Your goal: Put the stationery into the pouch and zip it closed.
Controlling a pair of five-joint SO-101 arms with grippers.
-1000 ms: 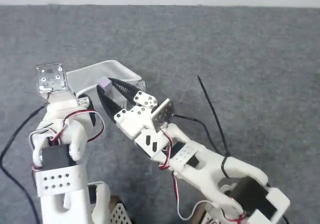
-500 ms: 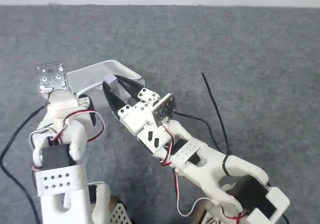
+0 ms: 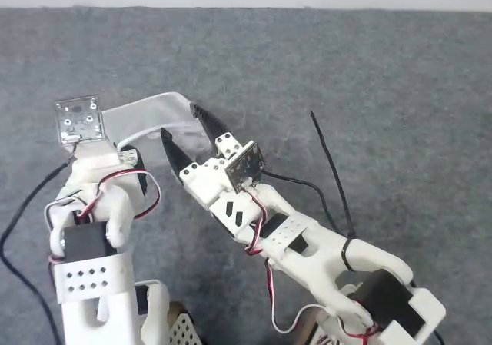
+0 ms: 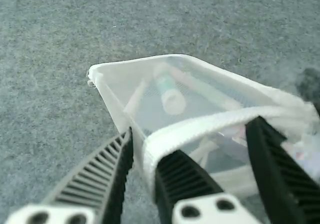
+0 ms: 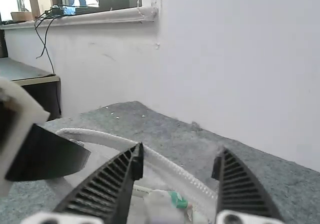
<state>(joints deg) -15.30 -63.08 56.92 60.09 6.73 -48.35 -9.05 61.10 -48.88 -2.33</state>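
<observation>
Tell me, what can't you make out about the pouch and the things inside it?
1. High view: the inside of the pouch lies partly behind the open right gripper.
2. Left wrist view: the stationery is blurred behind the mesh wall, so its kinds are unclear.
3. Right wrist view: the contents are cut off by the picture's edge.

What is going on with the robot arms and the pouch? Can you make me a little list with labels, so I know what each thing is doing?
table: grey, fuzzy-looking top
pouch: see-through white, mouth open, not zipped yet
stationery: several pieces already inside the pouch, one a pale stick with a cap
left claw: pinching the pouch's rim
right claw: open, holding nothing, above the pouch's mouth
black cable: thin, lying on the table beside the right arm
</observation>
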